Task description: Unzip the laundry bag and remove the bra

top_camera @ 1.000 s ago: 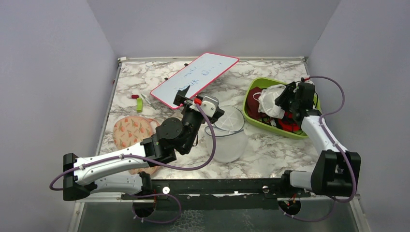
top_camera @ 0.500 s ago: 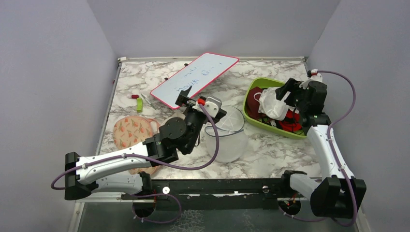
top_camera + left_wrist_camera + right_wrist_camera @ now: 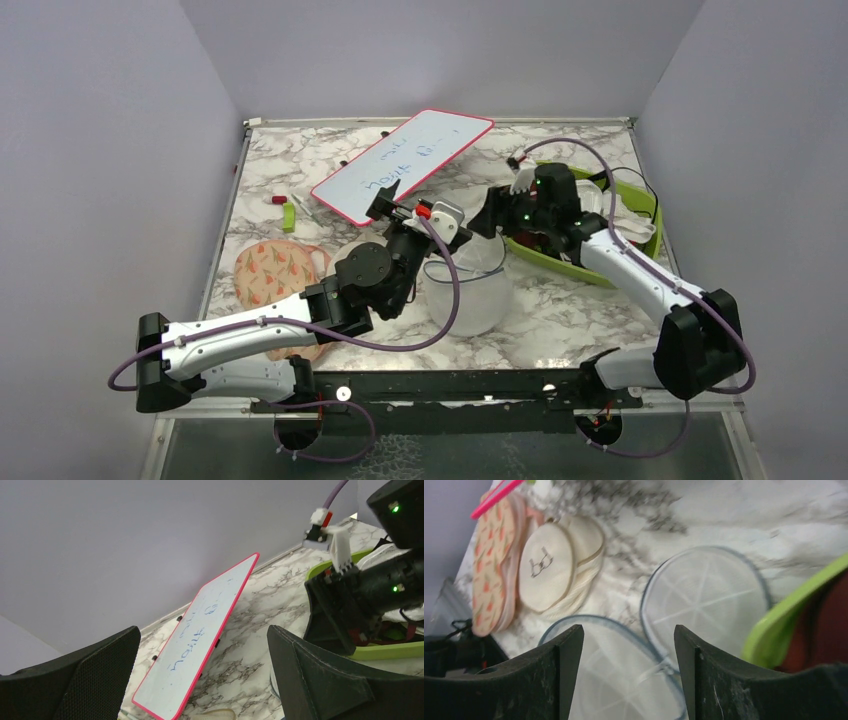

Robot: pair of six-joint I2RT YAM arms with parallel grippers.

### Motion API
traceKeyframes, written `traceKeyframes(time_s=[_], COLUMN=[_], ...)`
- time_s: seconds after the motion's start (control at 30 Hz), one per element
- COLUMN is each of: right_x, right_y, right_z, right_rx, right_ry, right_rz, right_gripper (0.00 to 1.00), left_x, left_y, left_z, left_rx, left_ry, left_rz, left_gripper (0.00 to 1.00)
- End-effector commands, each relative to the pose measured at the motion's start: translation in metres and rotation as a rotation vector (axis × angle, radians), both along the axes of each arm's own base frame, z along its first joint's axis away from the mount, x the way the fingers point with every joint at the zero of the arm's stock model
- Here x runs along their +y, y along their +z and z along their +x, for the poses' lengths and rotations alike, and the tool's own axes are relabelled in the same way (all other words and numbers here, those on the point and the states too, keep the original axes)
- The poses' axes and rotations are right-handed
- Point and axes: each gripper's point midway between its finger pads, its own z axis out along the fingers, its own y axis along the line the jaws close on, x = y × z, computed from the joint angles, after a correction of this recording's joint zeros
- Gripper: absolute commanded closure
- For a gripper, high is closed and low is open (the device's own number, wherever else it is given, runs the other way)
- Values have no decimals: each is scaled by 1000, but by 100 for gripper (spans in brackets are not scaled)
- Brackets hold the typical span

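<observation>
While the left gripper [image 3: 204, 630] hangs wide open and empty near the whiteboard [image 3: 200, 640], we find the right gripper [image 3: 629, 627] with its jaws well parted and nothing between them. It is poised over the laundry bag [image 3: 472, 295] at the centre of the overhead view, whose round flap lies open. The bra [image 3: 828, 612] shows dark red inside the green bin [image 3: 789, 616], at the right edge of the right wrist view.
</observation>
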Motion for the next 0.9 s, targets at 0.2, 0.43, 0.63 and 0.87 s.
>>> traceKeyframes(time_s=[0.2,0.43,0.63,0.87], right_x=[100,174,221,196], right_y=[-54,-71,-45,-36], right_z=[-95,-120,-121,-106], right_rx=[205,289,289,208], right_ry=[186,297,352,226], right_rz=[86,181,336,243], right_gripper=[41,41,38,26], left_x=[-1,-1,1,1], left_y=[7,6,7,8], left_z=[0,0,0,1], left_rx=[-10,-10,-12,-15], left_ry=[-10,-5,0,-1], left_rz=[-16,-14,-14,-11], left_gripper=[6,6,6,6])
